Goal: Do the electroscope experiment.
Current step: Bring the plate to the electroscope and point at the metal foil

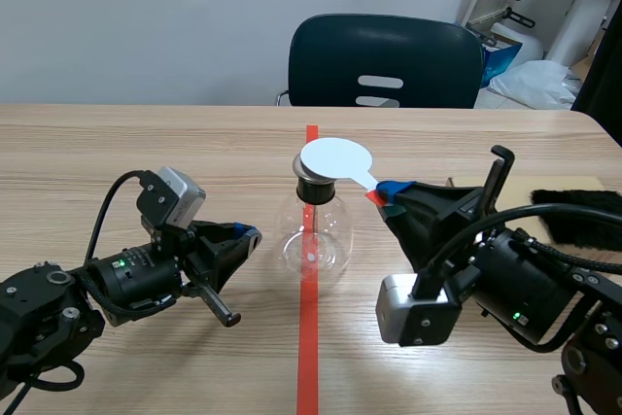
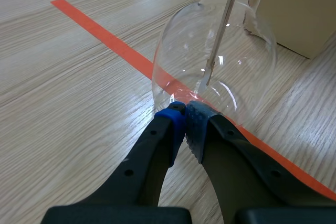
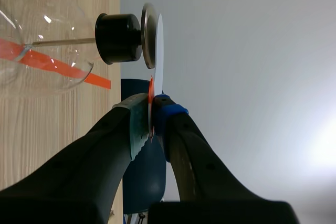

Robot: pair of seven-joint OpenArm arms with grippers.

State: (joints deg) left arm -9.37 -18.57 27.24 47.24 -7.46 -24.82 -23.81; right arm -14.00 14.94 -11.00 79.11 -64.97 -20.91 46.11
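- One electroscope [image 1: 313,235] is standing upright at the middle of the table [image 1: 146,143], on the single orange-red tape line [image 1: 308,337].
- Its long axis is running vertically: a clear round flask at the base, a black stopper above it, and a metal plate on top. One thin rod is hanging from the stopper down into the flask.
- One white disc paddle [image 1: 335,157] is lying flat against that top plate. Its red handle is pointing toward the table's right edge and slightly toward the near edge, with the long axis roughly level.
- The right gripper [image 1: 389,193] is clamping the paddle's red handle between its two pads, just beside the electroscope's stopper.
- The left gripper [image 1: 243,235] is resting low over the table on the electroscope's left. Its fingers are closed together with the pads meeting, and it is holding nothing. The tips are sitting just beside the flask's base; contact cannot be confirmed.
- One black fur piece [image 1: 578,203] is lying on one tan board [image 1: 544,185] near the table's right edge.
- One dark chair [image 1: 384,60] is standing behind the far edge.
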